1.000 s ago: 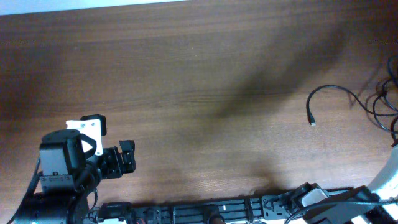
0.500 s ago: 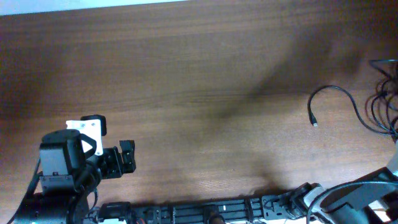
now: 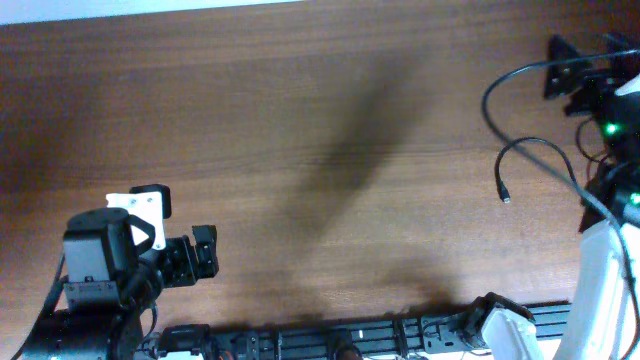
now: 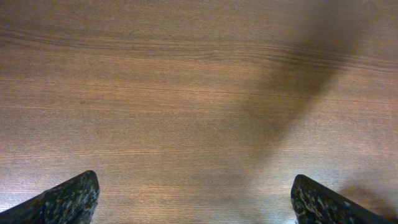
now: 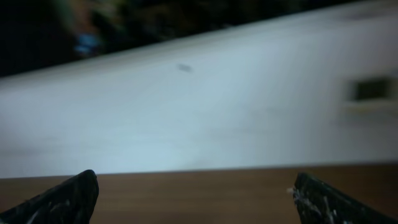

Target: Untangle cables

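The cables (image 3: 535,146) are thin black cords at the table's right side. One loose end with a small plug (image 3: 505,198) lies flat on the wood. The looped part is mostly hidden behind my right arm. My right gripper (image 3: 590,50) is open near the far right corner, above and beyond the cords and holding nothing. In the right wrist view the right gripper (image 5: 196,196) faces the table's far edge and a pale wall, with no cord between its fingers. My left gripper (image 3: 183,224) is open at the near left, far from the cords. In the left wrist view the left gripper (image 4: 196,202) has only bare wood under it.
The brown wooden table (image 3: 300,130) fills the overhead view, with its far edge along the top. A black rail (image 3: 330,335) with the arm mounts runs along the near edge. A longer dark cord (image 3: 487,100) arcs from beside the right gripper down over the right arm.
My right arm has swung up from the lower right corner to the far right side and now covers the looped cords. The loose plug end and the left arm have not moved.
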Motion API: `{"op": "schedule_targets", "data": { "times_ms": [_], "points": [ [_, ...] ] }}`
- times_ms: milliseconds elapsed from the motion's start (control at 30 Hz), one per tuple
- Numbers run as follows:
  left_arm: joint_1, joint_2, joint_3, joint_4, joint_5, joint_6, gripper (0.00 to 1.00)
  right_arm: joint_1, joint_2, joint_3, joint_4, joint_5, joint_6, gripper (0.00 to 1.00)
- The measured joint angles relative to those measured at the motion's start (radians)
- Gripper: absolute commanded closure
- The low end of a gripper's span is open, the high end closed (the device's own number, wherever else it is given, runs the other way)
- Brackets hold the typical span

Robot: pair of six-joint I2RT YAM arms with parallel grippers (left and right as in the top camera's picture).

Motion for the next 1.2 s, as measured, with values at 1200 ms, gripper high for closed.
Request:
{"op": "schedule_targets", "data": {
  "times_ms": [1200],
  "points": [
    [0.000, 0.000, 0.000, 0.000, 0.000, 0.000, 0.01, 0.264, -0.502, -0.148, -0.997, 0.776, 0.021, 0.19]
  ]
}}
